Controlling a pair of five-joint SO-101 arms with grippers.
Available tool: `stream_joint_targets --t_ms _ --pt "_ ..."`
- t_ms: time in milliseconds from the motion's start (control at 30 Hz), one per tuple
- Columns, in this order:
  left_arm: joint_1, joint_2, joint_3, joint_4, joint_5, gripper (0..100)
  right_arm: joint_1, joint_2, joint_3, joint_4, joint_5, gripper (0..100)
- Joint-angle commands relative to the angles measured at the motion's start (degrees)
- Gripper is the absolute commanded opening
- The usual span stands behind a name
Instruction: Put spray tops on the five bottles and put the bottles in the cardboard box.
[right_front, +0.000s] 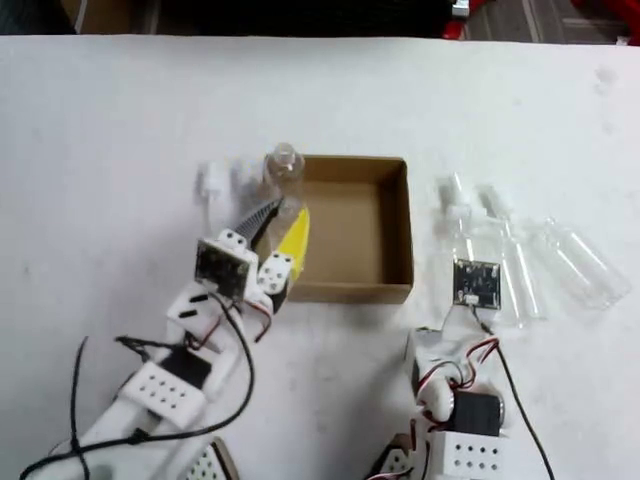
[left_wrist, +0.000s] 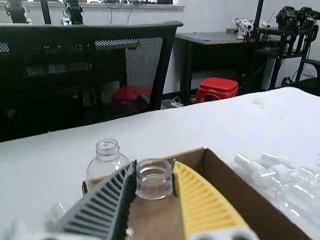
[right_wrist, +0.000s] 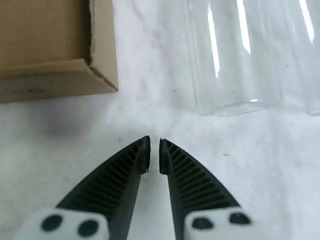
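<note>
- The left gripper's (left_wrist: 154, 168) fingers pinch a topless bottle (left_wrist: 154, 184) by its neck at the cardboard box (right_front: 408, 222), mid-worktop. If it is released now, it may go in uncapped.
- A swing may topple the second bottle (left_wrist: 106, 159) just beside.
- The right gripper's (right_wrist: 154, 150) fingers are almost pressed together. A push may roll the lying bottles (right_wrist: 235, 55) toward the right edge.

No legible text or labels

cardboard box (right_front: 392, 291): one
bottles (right_front: 582, 264): five, clear; two upright at the box's far left corner, three lying toward the table's right edge
spray tops (right_front: 214, 182): two left of the box; at least two more right of it, exact number unclear
table (right_front: 100, 120): one
arms (right_front: 160, 388): two
grippers: two; left gripper (left_wrist: 154, 170), right gripper (right_wrist: 154, 150)
</note>
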Motion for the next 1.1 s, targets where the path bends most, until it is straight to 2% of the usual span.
stream_joint_targets --t_ms 0,200,700,800,867,1000,1067 --pt "-0.3 11.0 -4.3 -8.4 0.9 2 0.0 -0.1 0.4 0.4 0.6 1.7" --pt "0.7 15.3 1.1 -20.1 0.9 2 0.0 -0.1 0.4 0.4 0.6 1.7" --pt "-0.2 15.3 2.8 -18.9 1.0 2 0.0 -0.1 0.4 0.4 0.6 1.7" --pt "-0.2 15.3 2.5 -16.3 1.0 3 0.0 -0.1 0.4 0.4 0.6 1.7" --pt "-0.1 15.3 2.5 -15.5 1.0 8 0.0 -0.1 0.4 0.4 0.6 1.7" --pt "-0.2 15.3 2.7 -15.0 1.3 28 0.0 -0.1 0.4 0.4 0.6 1.7" --pt "-0.2 15.3 2.7 -15.0 1.4 31 0.0 -0.1 0.4 0.4 0.6 1.7"
